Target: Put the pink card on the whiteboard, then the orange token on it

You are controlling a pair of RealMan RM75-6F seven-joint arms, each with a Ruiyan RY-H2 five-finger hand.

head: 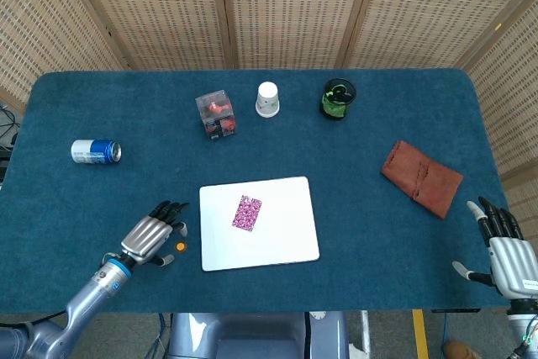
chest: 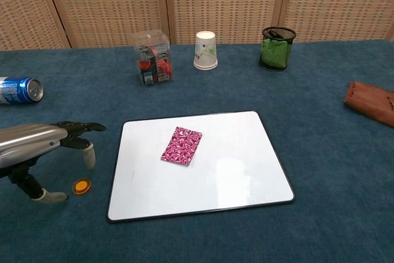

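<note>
The pink patterned card (head: 246, 213) (chest: 182, 145) lies flat on the whiteboard (head: 286, 241) (chest: 240, 177), left of its middle. A small orange token (head: 180, 246) (chest: 81, 186) sits on the blue cloth just left of the board's near left corner. My left hand (head: 149, 238) (chest: 46, 143) hovers beside and above the token, fingers spread, holding nothing. My right hand (head: 508, 254) hovers open at the table's near right edge, seen only in the head view.
A blue can (head: 96, 151) (chest: 18, 89) lies at the left. At the back stand a clear box with red contents (head: 215, 114) (chest: 153, 57), a paper cup (head: 267, 99) (chest: 205, 50) and a green mesh holder (head: 337, 98) (chest: 275, 48). A brown pouch (head: 421, 178) (chest: 372, 102) lies right.
</note>
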